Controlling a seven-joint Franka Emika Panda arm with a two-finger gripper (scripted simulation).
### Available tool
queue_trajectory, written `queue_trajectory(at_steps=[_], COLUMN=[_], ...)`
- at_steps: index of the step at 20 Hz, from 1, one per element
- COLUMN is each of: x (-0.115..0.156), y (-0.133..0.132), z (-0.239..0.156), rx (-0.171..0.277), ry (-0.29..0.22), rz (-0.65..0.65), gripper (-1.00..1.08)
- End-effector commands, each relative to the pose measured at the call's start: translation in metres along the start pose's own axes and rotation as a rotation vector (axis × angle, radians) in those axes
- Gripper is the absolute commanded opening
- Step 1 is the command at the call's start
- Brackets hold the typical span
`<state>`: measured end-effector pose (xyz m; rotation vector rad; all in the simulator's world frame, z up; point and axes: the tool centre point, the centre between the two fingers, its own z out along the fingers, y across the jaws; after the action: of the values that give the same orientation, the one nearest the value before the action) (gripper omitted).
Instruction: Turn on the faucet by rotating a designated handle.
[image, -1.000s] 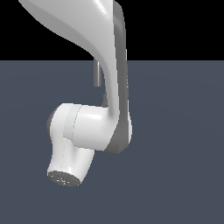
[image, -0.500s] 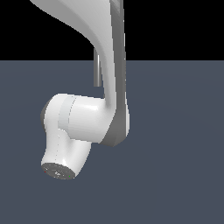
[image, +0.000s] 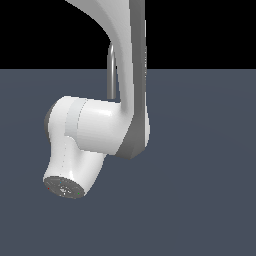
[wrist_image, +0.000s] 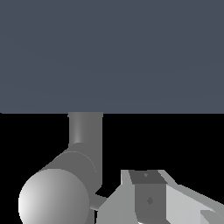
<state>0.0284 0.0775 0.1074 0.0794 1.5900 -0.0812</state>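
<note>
In the exterior view only a thin grey stretch of the faucet's spout (image: 111, 70) shows behind my white arm (image: 100, 130); its base, the handle and my gripper are hidden by the arm. In the wrist view the faucet (wrist_image: 57, 197) is close up, a thick grey cylinder with a rounded end and a tube (wrist_image: 85, 129) running off it. A small light-grey piece (wrist_image: 99, 201), probably the handle, sticks out between the faucet and my gripper (wrist_image: 146, 177). The gripper sits right beside it. Only part of its fingers shows, so I cannot tell whether the gripper is open or shut.
A flat dark blue-grey floor (image: 200, 175) fills the lower part of the exterior view, with black background above it. My arm's big white wrist links block the middle of that view.
The arm's lower white link has swung a little toward the exterior view's left and slightly up. The faucet spout has stayed in place.
</note>
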Motion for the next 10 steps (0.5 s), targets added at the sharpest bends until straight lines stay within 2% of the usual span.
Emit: queue_trajectory(at_steps=[1,7,8,9,10], x=[-0.017,-0.041,-0.041,-0.018,-0.022], y=[-0.005,-0.012,-0.012,-0.012,-0.016], z=[0.0,0.0,0.0,-0.001,0.0], rx=[0.004,0.002,0.002,0.003,0.003], ry=[-0.015,-0.02,-0.02,0.014,0.012], rz=[0.001,0.002,0.002,-0.001,-0.001], gripper=[-1.0,-1.0,-1.0,-1.0,-1.0])
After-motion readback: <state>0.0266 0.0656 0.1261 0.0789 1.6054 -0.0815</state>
